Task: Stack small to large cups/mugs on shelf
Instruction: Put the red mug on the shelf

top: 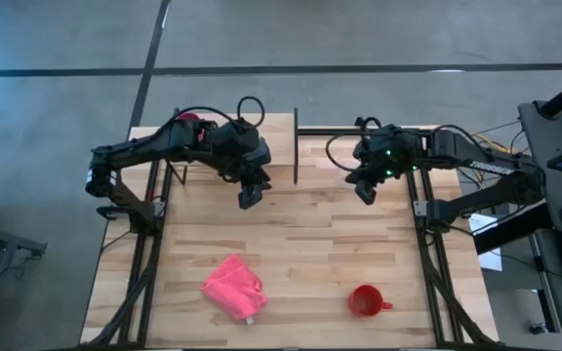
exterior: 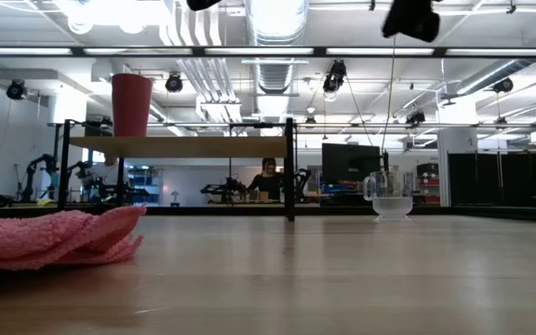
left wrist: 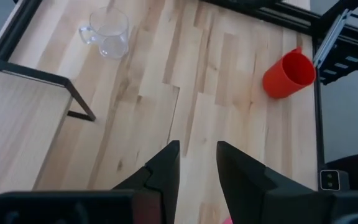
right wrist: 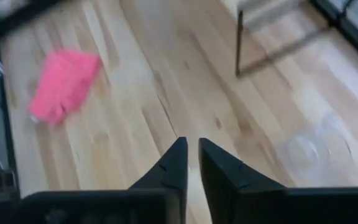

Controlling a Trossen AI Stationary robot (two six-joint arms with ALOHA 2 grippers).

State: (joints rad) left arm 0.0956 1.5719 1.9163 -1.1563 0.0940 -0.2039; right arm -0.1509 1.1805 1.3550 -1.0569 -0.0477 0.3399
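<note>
The tall pink-red tumbler (exterior: 131, 104) stands upright on the far left of the shelf (exterior: 180, 146); in the high view (top: 191, 118) my left arm partly hides it. The squat red mug (top: 365, 301) stands on the tabletop near the front right, and also shows in the left wrist view (left wrist: 289, 74). The small clear cup (exterior: 392, 196) stands on the tabletop at the far right, close to my right gripper (top: 366, 193). It also shows in both wrist views (left wrist: 107, 31) (right wrist: 309, 146). My right gripper is shut and empty. My left gripper (top: 250, 200) hangs open and empty above the table, just in front of the shelf's right end.
A crumpled pink cloth (top: 232, 288) lies on the tabletop near the front, left of centre. The shelf's black posts (top: 295, 146) stand at the shelf's right end, between the two arms. Bare tabletop (top: 301, 244) lies between the grippers and the cloth and mug.
</note>
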